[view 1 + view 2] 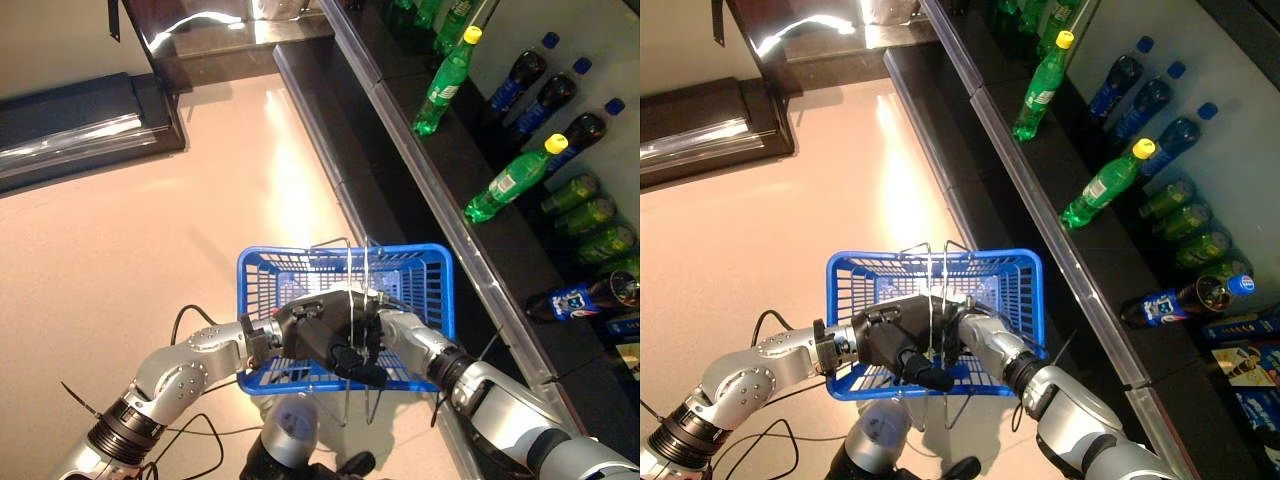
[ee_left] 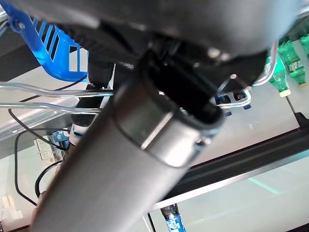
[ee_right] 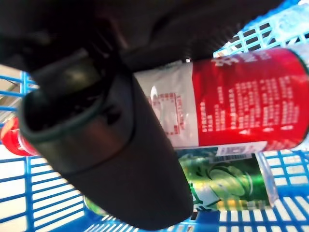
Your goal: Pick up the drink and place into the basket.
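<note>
My left hand [image 1: 300, 332] is shut on the thin wire handles [image 1: 350, 265] of the blue basket [image 1: 440, 290] and holds it raised in front of me. My right hand [image 1: 365, 340] reaches down inside the basket, close against the left hand. In the right wrist view its thumb [image 3: 120, 145] and fingers are curled round a red drink [image 3: 241, 96] with a white label, held low in the basket. A green drink [image 3: 227, 181] lies on the basket floor just beneath it, and another red drink [image 3: 12, 137] lies beside that.
A long dark shelf with a metal edge [image 1: 470, 230] runs along my right. On it stand green bottles with yellow caps [image 1: 443, 85] and dark bottles with blue caps [image 1: 545, 100]. A dark low cabinet [image 1: 80, 125] stands at the back left.
</note>
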{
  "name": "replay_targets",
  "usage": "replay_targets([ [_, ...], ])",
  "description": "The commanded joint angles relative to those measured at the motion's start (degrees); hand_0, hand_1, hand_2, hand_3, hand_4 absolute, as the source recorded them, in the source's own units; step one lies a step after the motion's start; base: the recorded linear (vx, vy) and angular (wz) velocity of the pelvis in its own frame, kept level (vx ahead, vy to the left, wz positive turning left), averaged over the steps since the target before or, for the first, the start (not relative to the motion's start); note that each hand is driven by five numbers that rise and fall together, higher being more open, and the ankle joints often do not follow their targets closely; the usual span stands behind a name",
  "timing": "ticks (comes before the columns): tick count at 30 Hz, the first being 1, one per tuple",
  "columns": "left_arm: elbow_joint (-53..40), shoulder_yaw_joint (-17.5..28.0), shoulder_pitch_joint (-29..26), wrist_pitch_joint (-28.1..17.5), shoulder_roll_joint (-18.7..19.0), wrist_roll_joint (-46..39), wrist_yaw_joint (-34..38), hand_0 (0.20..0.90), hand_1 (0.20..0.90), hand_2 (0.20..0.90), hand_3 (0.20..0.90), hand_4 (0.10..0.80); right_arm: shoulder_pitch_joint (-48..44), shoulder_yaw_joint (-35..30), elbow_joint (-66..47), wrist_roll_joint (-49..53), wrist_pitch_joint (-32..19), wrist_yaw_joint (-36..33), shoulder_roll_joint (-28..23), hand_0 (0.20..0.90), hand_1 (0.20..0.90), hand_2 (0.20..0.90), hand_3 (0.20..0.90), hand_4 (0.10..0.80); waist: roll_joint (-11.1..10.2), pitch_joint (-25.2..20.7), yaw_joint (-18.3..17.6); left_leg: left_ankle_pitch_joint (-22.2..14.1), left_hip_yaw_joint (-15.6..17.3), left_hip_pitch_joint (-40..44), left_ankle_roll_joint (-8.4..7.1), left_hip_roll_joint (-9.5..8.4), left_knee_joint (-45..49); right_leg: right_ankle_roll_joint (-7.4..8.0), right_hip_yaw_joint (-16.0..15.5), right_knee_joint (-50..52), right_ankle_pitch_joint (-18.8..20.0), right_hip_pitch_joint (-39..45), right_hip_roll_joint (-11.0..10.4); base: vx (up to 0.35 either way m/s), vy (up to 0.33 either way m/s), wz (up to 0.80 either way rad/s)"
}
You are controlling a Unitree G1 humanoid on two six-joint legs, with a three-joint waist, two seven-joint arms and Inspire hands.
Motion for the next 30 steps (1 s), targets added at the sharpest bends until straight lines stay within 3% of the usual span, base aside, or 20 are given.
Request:
replay_targets([
  [1,-16.35,-2.52,-7.12,-9.97,-15.65,-11.44,-14.4,0.3,0.3,0.3,0.2,0.1,-2.74,4.45,4.75,-0.72,-0.42,-1.31,5.14,0.9,0.9,0.9,0.9,0.8,-0.18,-22.62,-0.67,-0.9,-1.98,3.89,0.65,1.26,-5.11,-1.03,-0.27,0.5,-1.31,1.73,0.96,0.0,0.0,0.0],
  [15,-16.47,-2.04,-7.02,-10.34,-15.85,-12.01,-13.22,0.3,0.3,0.3,0.2,0.1,-2.04,3.75,5.6,-0.24,0.3,-2.22,5.53,0.9,0.9,0.9,0.9,0.8,0.11,-22.74,-0.58,-0.81,-1.99,3.64,0.61,1.17,-5.11,-1.09,-0.37,0.57,-1.39,1.5,1.0,0.0,0.0,0.0],
  [25,-16.23,0.36,-5.66,-13.89,-15.64,-12.21,-7.95,0.3,0.3,0.3,0.2,0.1,-1.37,0.75,3.91,7.78,-1.23,-6.48,4.35,0.9,0.9,0.9,0.9,0.8,0.19,-22.78,-1.76,-0.82,-0.57,3.92,0.7,1.33,-5.11,-1.01,0.63,0.14,-0.92,1.35,1.11,0.002,0.008,-0.01],
  [27,-16.18,0.82,-5.37,-14.42,-15.76,-11.92,-7.49,0.3,0.3,0.3,0.2,0.1,-1.17,0.24,3.38,8.51,-1.48,-6.76,3.89,0.9,0.9,0.9,0.9,0.8,0.42,-22.74,-2.03,0.73,-0.7,3.27,1.01,0.62,-5.11,-0.9,0.22,0.3,0.59,0.65,0.38,-0.066,0.109,-0.11],
  [30,-15.74,2.44,-4.54,-16.54,-15.33,-11.45,-5.45,0.3,0.3,0.3,0.2,0.1,-0.04,-0.99,0.01,10.17,-1.67,-7.29,2.73,0.9,0.9,0.9,0.9,0.8,0.53,-22.77,-3.31,0.66,0.98,3.25,1.08,0.83,-5.11,-0.64,1.04,0.15,0.83,0.24,0.16,-0.035,0.058,-0.13],
])
